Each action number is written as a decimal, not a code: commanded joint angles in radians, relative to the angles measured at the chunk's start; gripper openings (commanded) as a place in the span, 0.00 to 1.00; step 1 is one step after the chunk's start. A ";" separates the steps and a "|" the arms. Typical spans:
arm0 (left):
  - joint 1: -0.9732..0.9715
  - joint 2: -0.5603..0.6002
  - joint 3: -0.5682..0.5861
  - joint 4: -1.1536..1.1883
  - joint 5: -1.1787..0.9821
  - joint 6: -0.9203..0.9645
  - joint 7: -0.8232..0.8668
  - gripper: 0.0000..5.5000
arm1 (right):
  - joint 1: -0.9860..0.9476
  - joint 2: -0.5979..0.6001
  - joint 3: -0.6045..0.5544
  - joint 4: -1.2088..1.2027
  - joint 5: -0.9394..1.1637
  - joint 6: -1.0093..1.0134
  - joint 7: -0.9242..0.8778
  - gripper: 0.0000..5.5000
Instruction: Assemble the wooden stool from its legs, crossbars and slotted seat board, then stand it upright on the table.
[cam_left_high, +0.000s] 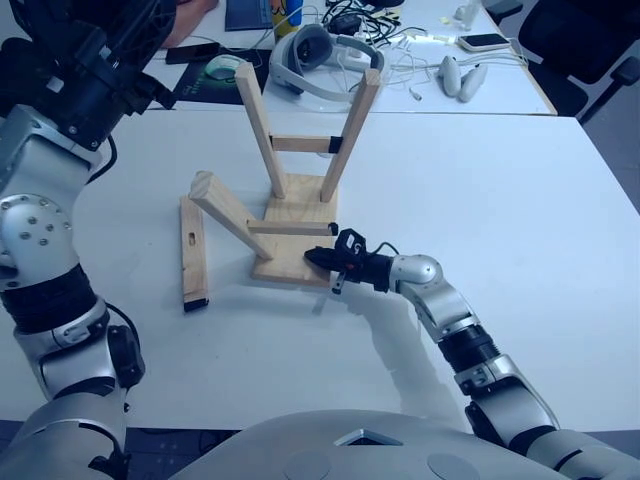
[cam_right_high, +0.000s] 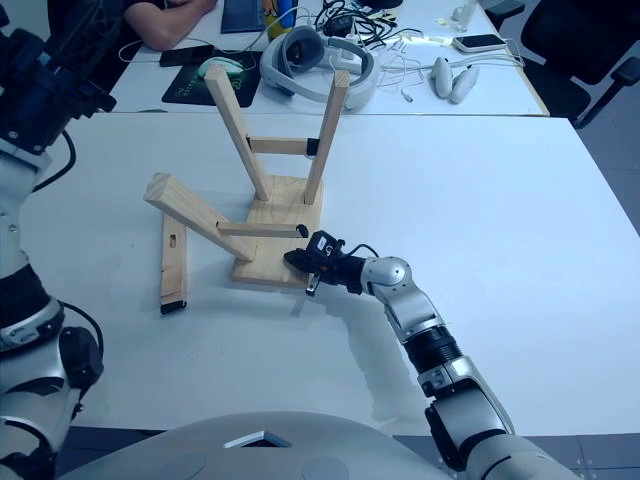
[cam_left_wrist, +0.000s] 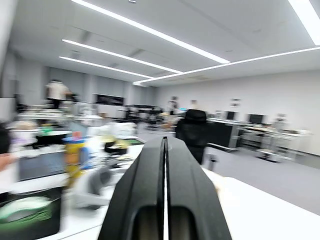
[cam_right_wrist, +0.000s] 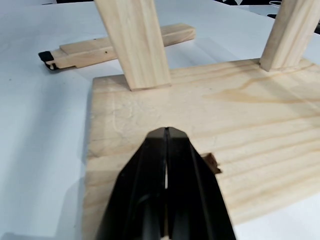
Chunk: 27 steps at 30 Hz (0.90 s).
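Note:
The slotted seat board (cam_left_high: 300, 210) lies flat on the white table. Two legs (cam_left_high: 262, 120) stand up from its far part, joined by a crossbar (cam_left_high: 300, 143). A third leg (cam_left_high: 225, 208) leans out to the left from the board's near corner, with a second crossbar (cam_left_high: 290, 228) running from it. A loose leg (cam_left_high: 193, 250) lies on the table to the left. My right gripper (cam_left_high: 315, 257) is shut with nothing in it, its tips (cam_right_wrist: 166, 131) just over the board's near edge (cam_right_wrist: 200, 115) beside a small slot (cam_right_wrist: 214, 162). My left gripper (cam_left_wrist: 164, 140) is shut and raised, pointing into the room.
Behind the table stands another desk with a white headset (cam_left_high: 315, 55), two controllers (cam_left_high: 460, 75), a phone (cam_left_high: 484, 42), a mouse (cam_left_high: 222, 66) and cables. The white table (cam_left_high: 500, 200) has free room on the right and along the front.

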 joint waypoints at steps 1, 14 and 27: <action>-0.053 0.044 -0.010 -0.050 -0.109 0.105 0.001 0.00 | 0.115 -0.030 0.081 0.093 -0.096 0.160 -0.034 0.00; -0.295 0.102 0.027 0.054 -0.354 0.211 0.068 0.00 | 0.118 -0.029 0.103 0.131 -0.104 0.163 -0.041 0.00; 0.135 0.250 -0.373 0.071 0.117 -0.014 -0.377 0.00 | 0.111 0.013 0.172 0.133 -0.113 0.183 -0.053 0.00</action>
